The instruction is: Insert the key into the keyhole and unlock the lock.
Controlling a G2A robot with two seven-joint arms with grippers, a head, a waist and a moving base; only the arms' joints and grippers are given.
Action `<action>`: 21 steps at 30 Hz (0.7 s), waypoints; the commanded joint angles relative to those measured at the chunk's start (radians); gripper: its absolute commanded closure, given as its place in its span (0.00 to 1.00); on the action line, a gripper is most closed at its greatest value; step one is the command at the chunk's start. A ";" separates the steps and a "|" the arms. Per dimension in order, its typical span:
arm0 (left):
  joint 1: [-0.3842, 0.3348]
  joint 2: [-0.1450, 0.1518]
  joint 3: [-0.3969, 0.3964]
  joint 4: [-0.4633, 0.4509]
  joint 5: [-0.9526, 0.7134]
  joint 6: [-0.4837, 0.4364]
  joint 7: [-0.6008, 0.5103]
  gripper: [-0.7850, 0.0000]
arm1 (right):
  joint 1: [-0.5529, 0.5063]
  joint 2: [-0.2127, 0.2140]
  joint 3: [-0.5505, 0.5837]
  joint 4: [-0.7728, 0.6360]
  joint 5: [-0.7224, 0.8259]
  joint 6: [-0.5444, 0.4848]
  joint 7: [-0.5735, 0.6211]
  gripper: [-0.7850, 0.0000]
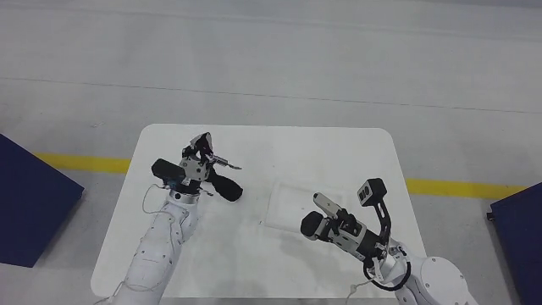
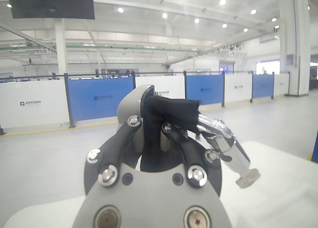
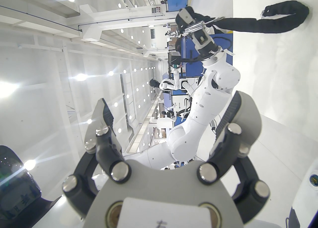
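Note:
My left gripper [image 2: 171, 112] is shut on a black fabric-sleeved cable [image 2: 171, 114] and the chrome lock piece [image 2: 223, 144] at its end. The chrome piece juts out sideways past the fingers above the white table [image 2: 278, 189]. In the top view this gripper [image 1: 203, 154] is raised over the table's far left part, with the chrome tip [image 1: 230, 167] pointing right and the black cable [image 1: 225, 189] hanging down to the surface. My right gripper [image 3: 171, 104] is open and holds nothing. It sits at the near right [image 1: 315, 212], facing the left arm's lock piece [image 3: 198, 26] and the trailing cable [image 3: 263, 24].
A clear flat sheet or tray [image 1: 292, 203] lies on the white table [image 1: 254, 263] between the two arms. Grey floor surrounds the table, with dark blue panels [image 1: 34, 203] at the left and right edges.

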 commanded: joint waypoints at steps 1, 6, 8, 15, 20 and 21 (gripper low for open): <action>-0.017 0.010 0.007 0.046 0.064 0.001 -0.039 1.00 | 0.000 0.000 0.000 0.000 0.000 0.000 0.000 0.00; -0.048 0.029 0.019 0.124 0.139 -0.044 -0.134 1.00 | 0.000 0.000 0.000 0.000 0.000 0.000 0.000 0.00; -0.057 0.036 0.017 0.148 0.153 -0.053 -0.175 1.00 | 0.000 0.000 0.000 0.000 0.000 0.000 0.000 0.00; -0.070 0.058 0.017 0.188 0.188 -0.092 -0.310 1.00 | 0.000 0.000 0.000 0.000 0.000 0.000 0.000 0.00; -0.077 0.071 0.025 0.195 0.217 -0.098 -0.352 1.00 | 0.000 0.000 0.000 0.000 0.000 0.000 0.000 0.00; -0.079 0.073 0.028 0.196 0.223 -0.100 -0.367 1.00 | 0.000 0.000 0.000 0.000 0.000 0.000 0.000 0.00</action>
